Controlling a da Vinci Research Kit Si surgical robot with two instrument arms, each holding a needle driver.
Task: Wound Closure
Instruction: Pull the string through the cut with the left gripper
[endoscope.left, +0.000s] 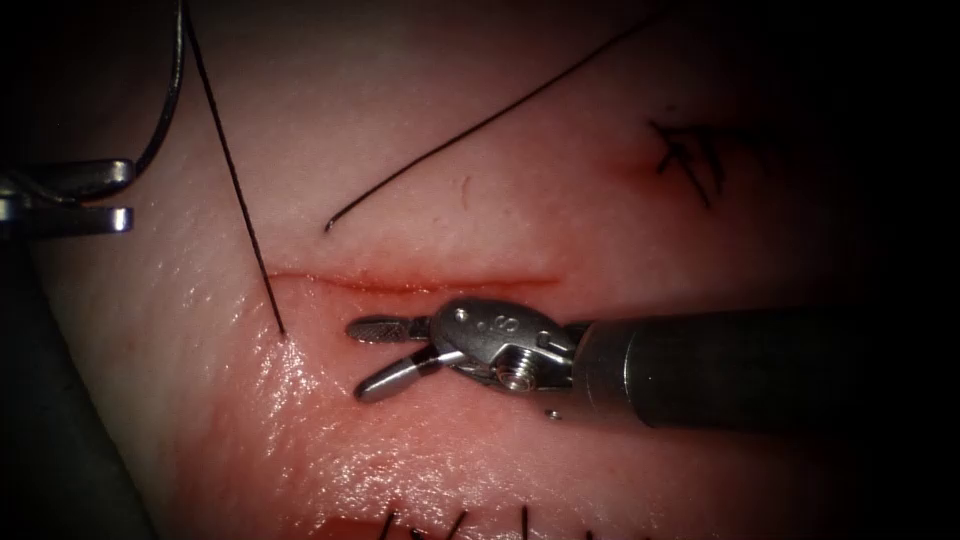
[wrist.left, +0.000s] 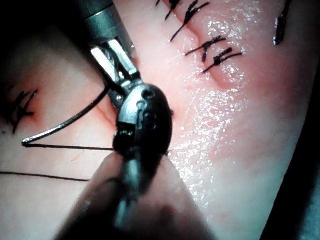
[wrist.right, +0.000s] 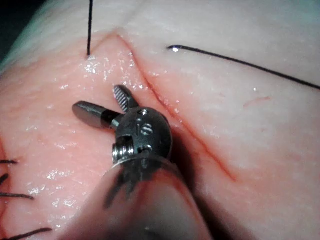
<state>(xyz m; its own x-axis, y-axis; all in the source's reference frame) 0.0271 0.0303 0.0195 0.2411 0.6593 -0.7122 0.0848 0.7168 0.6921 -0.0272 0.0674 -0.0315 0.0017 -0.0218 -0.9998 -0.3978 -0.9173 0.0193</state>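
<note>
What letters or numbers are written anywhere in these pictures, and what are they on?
Stamped marks on the right hand's metal wrist: perhaps digits, too small to read for sure.
Similar marks appear on the left hand's metal wrist.
The right hand is open beside the cut and holds nothing. The needle curves up from the left hand, off the tissue. I cannot tell if it is gripped.

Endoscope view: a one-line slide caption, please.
Right tool open and empty beside the cut; left tool holds the needle off tissue.

Wet, glossy tissue (endoscope.left: 300, 400) — polished metal right tool (endoscope.left: 385, 352), matt thread (endoscope.left: 232, 170).
</note>
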